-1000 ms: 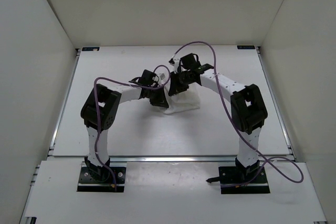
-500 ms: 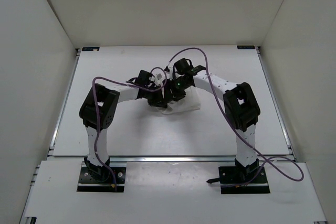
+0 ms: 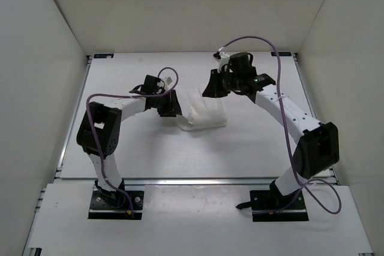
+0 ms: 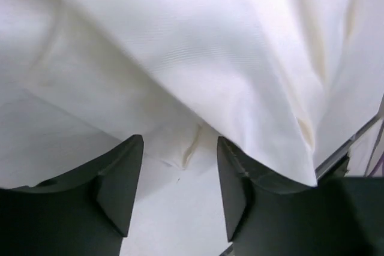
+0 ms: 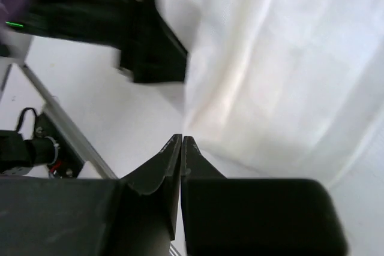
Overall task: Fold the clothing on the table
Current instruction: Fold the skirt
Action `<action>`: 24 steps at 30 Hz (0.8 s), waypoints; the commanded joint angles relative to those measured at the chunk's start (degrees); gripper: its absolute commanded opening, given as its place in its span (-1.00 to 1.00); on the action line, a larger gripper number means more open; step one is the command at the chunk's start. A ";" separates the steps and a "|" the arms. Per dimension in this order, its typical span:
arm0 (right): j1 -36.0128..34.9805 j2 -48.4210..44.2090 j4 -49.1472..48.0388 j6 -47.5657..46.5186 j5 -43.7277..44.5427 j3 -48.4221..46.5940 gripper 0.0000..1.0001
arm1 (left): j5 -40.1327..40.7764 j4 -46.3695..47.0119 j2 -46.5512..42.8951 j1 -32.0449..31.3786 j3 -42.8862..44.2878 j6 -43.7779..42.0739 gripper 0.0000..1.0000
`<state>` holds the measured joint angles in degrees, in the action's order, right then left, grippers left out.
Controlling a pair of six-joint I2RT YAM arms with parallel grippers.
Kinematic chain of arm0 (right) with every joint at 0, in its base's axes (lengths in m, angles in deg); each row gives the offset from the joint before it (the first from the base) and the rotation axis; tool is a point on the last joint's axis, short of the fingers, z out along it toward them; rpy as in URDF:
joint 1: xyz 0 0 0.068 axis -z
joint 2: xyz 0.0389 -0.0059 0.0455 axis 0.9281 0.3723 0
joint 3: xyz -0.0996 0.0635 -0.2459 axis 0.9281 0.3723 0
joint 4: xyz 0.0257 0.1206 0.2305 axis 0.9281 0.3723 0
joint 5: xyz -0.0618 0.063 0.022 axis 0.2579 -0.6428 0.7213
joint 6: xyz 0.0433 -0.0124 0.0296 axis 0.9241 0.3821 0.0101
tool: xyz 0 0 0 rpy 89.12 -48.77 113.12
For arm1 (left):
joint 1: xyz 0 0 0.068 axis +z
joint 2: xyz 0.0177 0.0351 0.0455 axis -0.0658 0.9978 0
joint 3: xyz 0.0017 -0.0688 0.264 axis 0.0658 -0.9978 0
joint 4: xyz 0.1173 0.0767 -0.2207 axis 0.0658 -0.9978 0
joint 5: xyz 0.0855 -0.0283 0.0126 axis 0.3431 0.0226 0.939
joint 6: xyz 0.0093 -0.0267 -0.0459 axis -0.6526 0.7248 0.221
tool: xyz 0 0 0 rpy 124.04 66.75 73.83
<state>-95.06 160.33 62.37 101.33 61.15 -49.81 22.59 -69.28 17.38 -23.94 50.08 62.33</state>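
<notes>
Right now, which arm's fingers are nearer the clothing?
Left. The left fingers, open, are at the left edge of the clothing; the right fingers, shut, hover clear of it near its far edge.

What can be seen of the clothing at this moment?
The clothing is thin white fabric, wrinkled, with soft parallel folds, gathered into a compact, roughly rectangular bundle lying flat near the middle of the table. The open left tool sits at its left edge, clamping nothing; whether a finger brushes the cloth is unclear. The shut right tool hovers by its far right corner, holding nothing.
</notes>
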 commanded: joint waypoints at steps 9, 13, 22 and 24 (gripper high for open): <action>6.44 5.64 -9.94 -3.00 -0.81 13.29 -0.99 | 11.49 -2.12 -16.32 1.01 6.26 -0.79 0.53; 5.48 7.92 -13.46 -3.09 -1.96 14.61 -1.00 | 9.41 5.08 -17.46 -2.76 2.41 2.45 -0.10; 3.63 11.62 -19.10 -1.86 -5.13 18.30 -1.00 | 9.49 11.34 -13.25 -11.03 -5.07 8.17 -0.92; 3.36 12.22 -19.36 -2.30 -4.86 19.00 -1.00 | 8.52 10.03 -11.41 -11.83 -4.55 8.17 -0.95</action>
<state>-91.23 172.18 46.57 99.47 57.37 -31.78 31.16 -60.45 5.11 -35.30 45.34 69.22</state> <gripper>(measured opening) 0.001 0.059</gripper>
